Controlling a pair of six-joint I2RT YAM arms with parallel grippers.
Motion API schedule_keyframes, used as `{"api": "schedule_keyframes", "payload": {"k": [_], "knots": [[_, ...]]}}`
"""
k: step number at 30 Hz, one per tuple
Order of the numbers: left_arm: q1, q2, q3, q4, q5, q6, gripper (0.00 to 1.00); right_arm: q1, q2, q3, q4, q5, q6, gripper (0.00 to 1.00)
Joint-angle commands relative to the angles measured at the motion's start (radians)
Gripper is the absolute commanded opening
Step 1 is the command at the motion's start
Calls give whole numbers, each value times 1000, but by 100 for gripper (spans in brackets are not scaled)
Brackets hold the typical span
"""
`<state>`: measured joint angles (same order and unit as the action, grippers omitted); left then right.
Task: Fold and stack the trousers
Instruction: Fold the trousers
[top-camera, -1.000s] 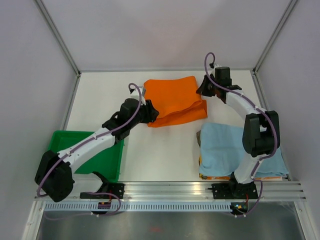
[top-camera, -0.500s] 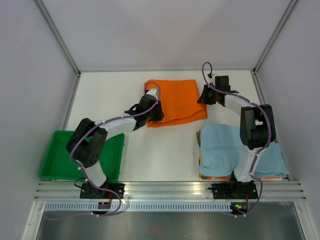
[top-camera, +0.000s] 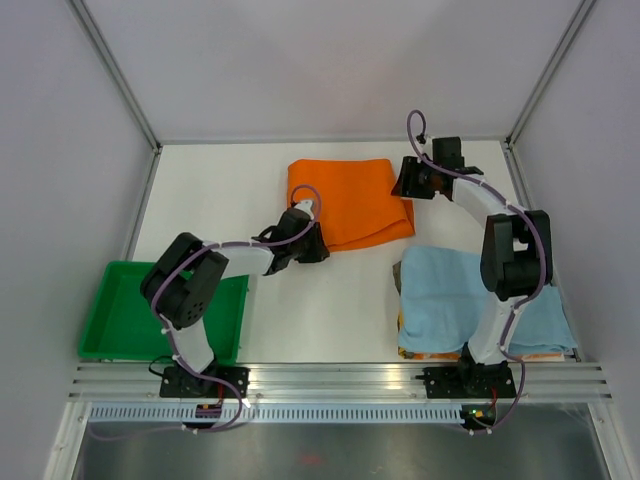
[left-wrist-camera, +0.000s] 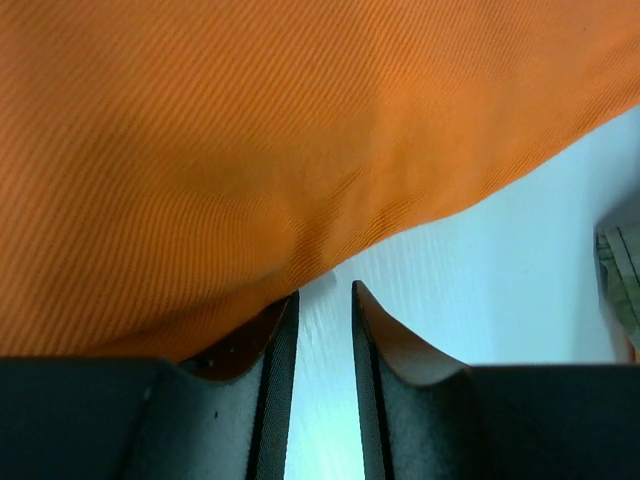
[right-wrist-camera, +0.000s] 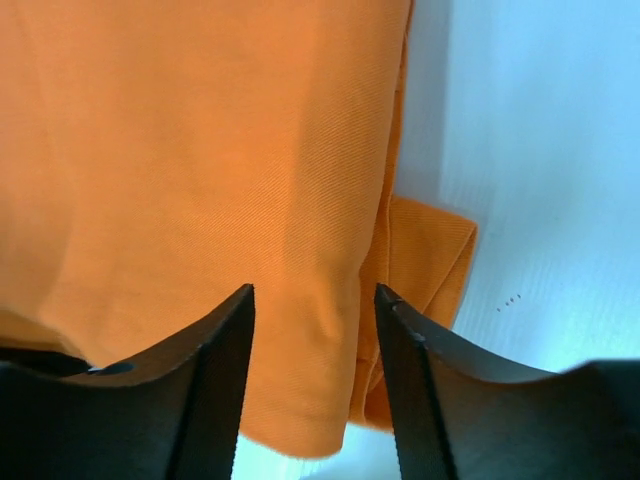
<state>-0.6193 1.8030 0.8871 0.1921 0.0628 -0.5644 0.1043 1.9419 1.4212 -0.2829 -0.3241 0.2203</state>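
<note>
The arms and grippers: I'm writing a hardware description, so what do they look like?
The left arm and right arm have white links, bulky black joints and a thin purple cable along each. The left gripper and right gripper have two black, tapering fingers.

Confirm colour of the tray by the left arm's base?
The tray is plain bright green, no pattern. It shows best in the top external view.
</note>
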Motion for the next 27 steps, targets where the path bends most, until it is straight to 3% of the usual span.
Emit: {"api": "schedule_keyframes", "payload": {"k": [1, 4, 8, 9, 10, 12, 13, 14, 19, 24, 27], "knots": [[-5, -82, -34, -14, 38, -20, 34, -5, -118, 65, -73, 0, -36, 59], [-5, -218, -30, -69, 52, -11, 38, -5, -173, 81, -75, -35, -13, 66], [-3, -377, 30, -192, 45, 18, 50, 3, -184, 113, -58, -127, 43, 61], [-2, -402, 64, -256, 22, 35, 53, 8, -179, 113, -29, -148, 48, 53], [1, -422, 82, -278, 9, 43, 64, 18, -170, 113, -18, -148, 48, 43], [19, -444, 145, -327, -50, 54, 71, 34, -127, 130, -24, -141, 54, 22], [29, -438, 171, -380, -63, 54, 72, 47, -110, 136, -33, -118, 54, 0], [52, -414, 209, -404, -128, 51, 73, 52, -83, 128, -41, -98, 54, 0], [133, -308, 289, -485, -178, 23, 70, 57, -47, 25, -36, 57, 25, 0], [161, -251, 254, -428, -173, 6, 56, 57, -44, -143, 19, 111, 27, 0], [159, -200, 170, -304, -107, -17, 48, 57, -29, -208, 44, 140, 39, 0]]}}
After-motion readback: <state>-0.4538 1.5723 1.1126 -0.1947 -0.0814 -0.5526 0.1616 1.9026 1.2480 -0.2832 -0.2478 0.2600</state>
